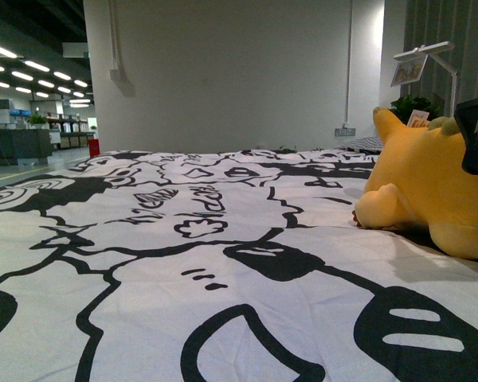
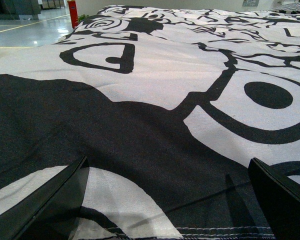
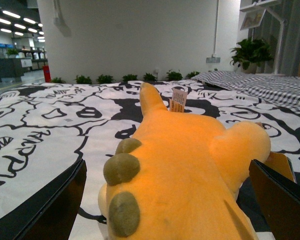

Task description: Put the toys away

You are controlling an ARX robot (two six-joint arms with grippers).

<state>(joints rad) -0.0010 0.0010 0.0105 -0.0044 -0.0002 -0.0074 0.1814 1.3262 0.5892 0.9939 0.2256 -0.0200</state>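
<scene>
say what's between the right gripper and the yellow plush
Nothing: the right wrist view shows the yellow plush already within the open right gripper.

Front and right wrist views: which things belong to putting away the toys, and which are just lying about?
Job:
yellow plush
right gripper, open

Lying about:
patterned sheet
lamp
plant
checked bedding
red canister

The black-and-white sheet (image 1: 143,310) carries hand-drawn lettering (image 1: 199,199), possibly "HAPPY", seen upside down. The paper tag (image 3: 178,100) on the plush toy (image 3: 190,165) has print too small to read.
</scene>
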